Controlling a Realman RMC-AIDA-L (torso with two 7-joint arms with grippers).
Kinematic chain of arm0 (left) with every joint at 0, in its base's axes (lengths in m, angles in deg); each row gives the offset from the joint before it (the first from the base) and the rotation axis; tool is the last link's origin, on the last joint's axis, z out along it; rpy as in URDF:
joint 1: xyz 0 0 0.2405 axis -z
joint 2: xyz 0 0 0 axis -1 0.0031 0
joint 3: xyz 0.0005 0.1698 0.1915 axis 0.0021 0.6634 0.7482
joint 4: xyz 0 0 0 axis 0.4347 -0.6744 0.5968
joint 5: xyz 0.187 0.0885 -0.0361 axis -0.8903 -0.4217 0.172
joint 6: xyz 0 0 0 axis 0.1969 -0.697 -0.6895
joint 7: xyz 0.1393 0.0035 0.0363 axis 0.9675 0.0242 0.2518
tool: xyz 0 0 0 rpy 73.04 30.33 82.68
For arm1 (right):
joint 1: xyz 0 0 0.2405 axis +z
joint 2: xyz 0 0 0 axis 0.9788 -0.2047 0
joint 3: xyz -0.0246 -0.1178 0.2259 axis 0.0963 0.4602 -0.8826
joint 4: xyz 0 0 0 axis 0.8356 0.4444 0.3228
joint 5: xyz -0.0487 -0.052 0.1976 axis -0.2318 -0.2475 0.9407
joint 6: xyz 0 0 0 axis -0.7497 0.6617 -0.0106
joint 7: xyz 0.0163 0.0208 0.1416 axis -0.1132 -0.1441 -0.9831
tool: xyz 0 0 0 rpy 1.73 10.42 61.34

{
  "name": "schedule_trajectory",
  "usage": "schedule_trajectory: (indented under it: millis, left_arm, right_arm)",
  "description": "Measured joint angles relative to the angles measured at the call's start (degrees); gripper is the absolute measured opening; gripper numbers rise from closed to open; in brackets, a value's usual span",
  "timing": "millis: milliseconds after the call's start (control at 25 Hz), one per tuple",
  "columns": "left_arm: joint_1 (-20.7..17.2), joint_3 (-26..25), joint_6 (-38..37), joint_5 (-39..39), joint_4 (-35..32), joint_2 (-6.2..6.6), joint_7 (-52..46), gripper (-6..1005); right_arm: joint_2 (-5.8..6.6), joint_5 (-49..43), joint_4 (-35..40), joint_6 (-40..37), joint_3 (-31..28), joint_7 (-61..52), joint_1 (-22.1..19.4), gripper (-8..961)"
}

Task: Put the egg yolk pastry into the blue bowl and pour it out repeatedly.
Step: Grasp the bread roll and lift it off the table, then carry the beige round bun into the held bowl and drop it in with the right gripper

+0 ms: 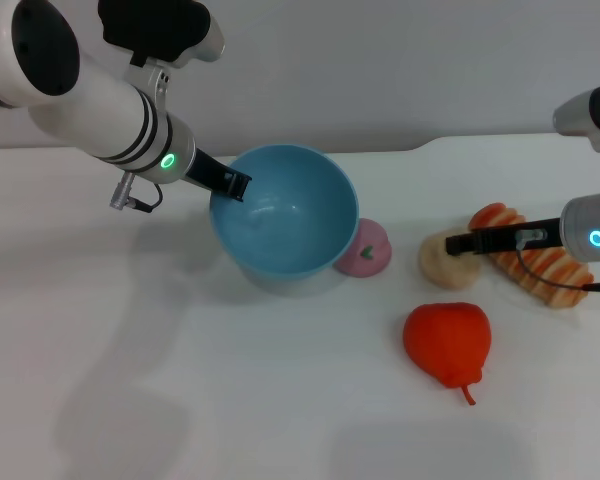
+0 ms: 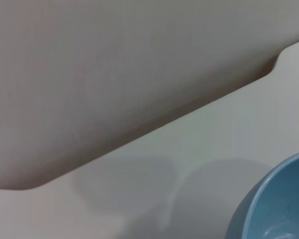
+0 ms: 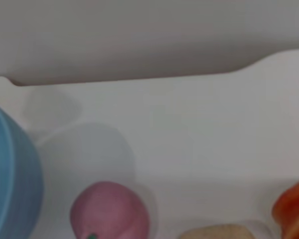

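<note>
1. The blue bowl (image 1: 285,220) sits on the white table (image 1: 180,380), tilted so that its opening faces up and toward the camera. Its interior shows no contents.
2. The left gripper (image 1: 232,186) is at the bowl's left rim. Its dark fingers are clamped on that rim, one finger inside and one outside the wall.
3. In the left wrist view, only a curved part of the blue bowl (image 2: 279,204) appears at the picture's edge, with bare table beyond it.
4. The egg yolk pastry (image 1: 446,259) lies on the table, well to the right of the bowl and just beside the striped bread roll (image 1: 540,262).
5. The right gripper (image 1: 460,243) reaches in from the right, its dark fingertips over the top of the pastry. Whether the fingers are spread or closed cannot be told; a grip on the pastry is not confirmed.
6. A pink ball (image 1: 364,249) with a green mark rests against the bowl's right side.
7. A red pepper-shaped item (image 1: 447,342) lies on the table in front of the pastry, apart from it.
8. In the right wrist view, the pink ball (image 3: 109,211), the bowl's wall (image 3: 12,189) and the top of the pastry (image 3: 214,232) are visible.
</note>
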Motion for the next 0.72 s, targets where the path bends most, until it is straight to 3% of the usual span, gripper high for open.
schedule_trajectory:
  millis: [280, 720]
  left_arm:
    - [0.0, -0.2, -0.3, 0.0, 0.0, 0.09, 0.0, -1]
    - [0.1, 0.0, -0.6, 0.0, -0.1, 0.18, 0.4, -1]
  right_arm:
    - [-0.16, 7.7, 5.0, -6.6, 0.0, 6.5, -0.8, 306]
    - [-0.31, 15.5, 15.9, -15.0, 2.2, 6.7, -1.0, 226]
